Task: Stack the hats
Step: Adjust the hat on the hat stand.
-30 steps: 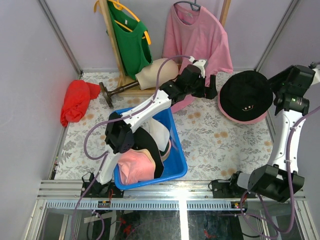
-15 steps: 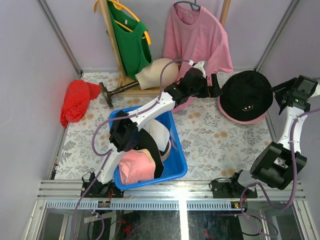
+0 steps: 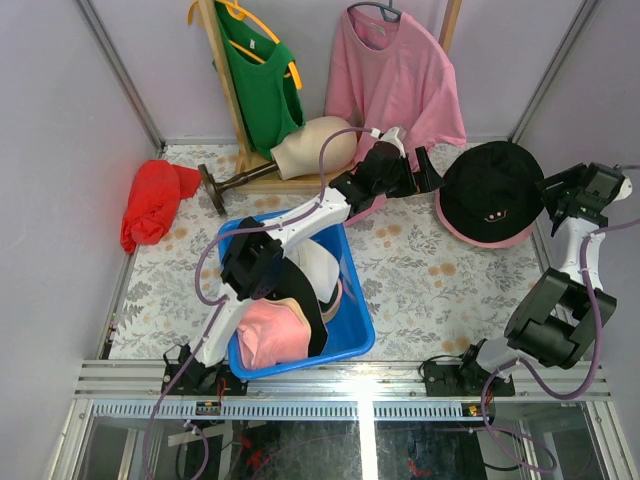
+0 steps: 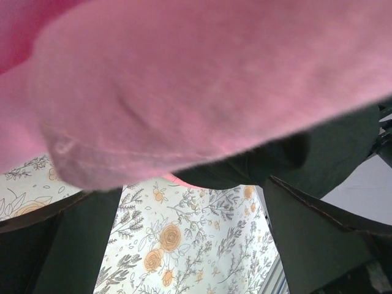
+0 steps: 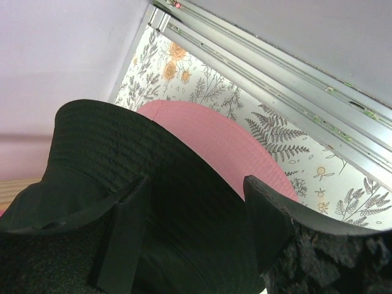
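Observation:
A black bucket hat (image 3: 492, 192) lies on a pink hat (image 3: 492, 239) at the back right of the table. My left gripper (image 3: 426, 172) is open and empty just left of the black hat, under the hem of the pink shirt. In the left wrist view (image 4: 193, 202) the black hat (image 4: 245, 168) shows ahead beyond the pink hem. My right gripper (image 3: 553, 196) is open at the hat's right edge. In the right wrist view (image 5: 196, 184) the black hat (image 5: 122, 147) lies between the fingers and the pink brim (image 5: 226, 141) beyond. More hats, pink (image 3: 270, 335), black (image 3: 300, 290) and white (image 3: 318, 262), lie in the blue bin (image 3: 352, 318).
A cream mannequin head (image 3: 310, 146) lies on its wooden stand at the back. A red cloth bundle (image 3: 150, 205) is at the back left. A pink shirt (image 3: 395, 75) and a green shirt (image 3: 262, 85) hang on a wooden rack. Metal rails run along the table's right edge (image 5: 275, 67).
My right arm has folded down and its gripper has come to the black hat's right edge. My left gripper has edged slightly towards the black hat.

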Motion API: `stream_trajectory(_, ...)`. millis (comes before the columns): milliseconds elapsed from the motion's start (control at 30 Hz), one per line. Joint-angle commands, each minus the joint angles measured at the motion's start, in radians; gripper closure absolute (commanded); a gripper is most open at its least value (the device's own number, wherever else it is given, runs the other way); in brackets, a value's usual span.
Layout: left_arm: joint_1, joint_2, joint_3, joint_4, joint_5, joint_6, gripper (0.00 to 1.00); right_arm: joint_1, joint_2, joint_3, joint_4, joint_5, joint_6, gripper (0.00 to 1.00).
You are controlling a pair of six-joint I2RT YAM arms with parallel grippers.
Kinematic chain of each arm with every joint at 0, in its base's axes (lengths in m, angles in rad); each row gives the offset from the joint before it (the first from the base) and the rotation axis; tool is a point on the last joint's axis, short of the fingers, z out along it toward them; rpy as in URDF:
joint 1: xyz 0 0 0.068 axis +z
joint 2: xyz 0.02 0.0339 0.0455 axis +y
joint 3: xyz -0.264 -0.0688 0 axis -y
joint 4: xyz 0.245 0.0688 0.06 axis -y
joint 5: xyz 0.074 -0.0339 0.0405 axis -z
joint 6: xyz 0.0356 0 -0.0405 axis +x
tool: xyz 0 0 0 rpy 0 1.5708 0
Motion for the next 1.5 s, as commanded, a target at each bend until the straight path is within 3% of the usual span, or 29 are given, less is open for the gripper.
stream_trajectory(0,0.012,0.023,-0.013,0.107,0.037,-0.048,0.02,-0.006,0.007,-0.026,0.120,-0.035,-0.017,0.31)
stream_trajectory(467,0.035,0.055,-0.010,0.137,0.042,-0.096,0.02,-0.006,0.141,0.011,0.151,-0.150,0.027,0.31)
stream_trajectory(1033,0.044,0.073,0.014,0.083,-0.023,-0.096,0.03,0.090,0.364,0.263,-0.028,-0.198,-0.091,0.30)
stream_trajectory(1467,0.073,0.037,-0.080,0.096,-0.098,-0.132,0.02,0.142,0.457,0.388,-0.161,-0.238,-0.220,0.30)
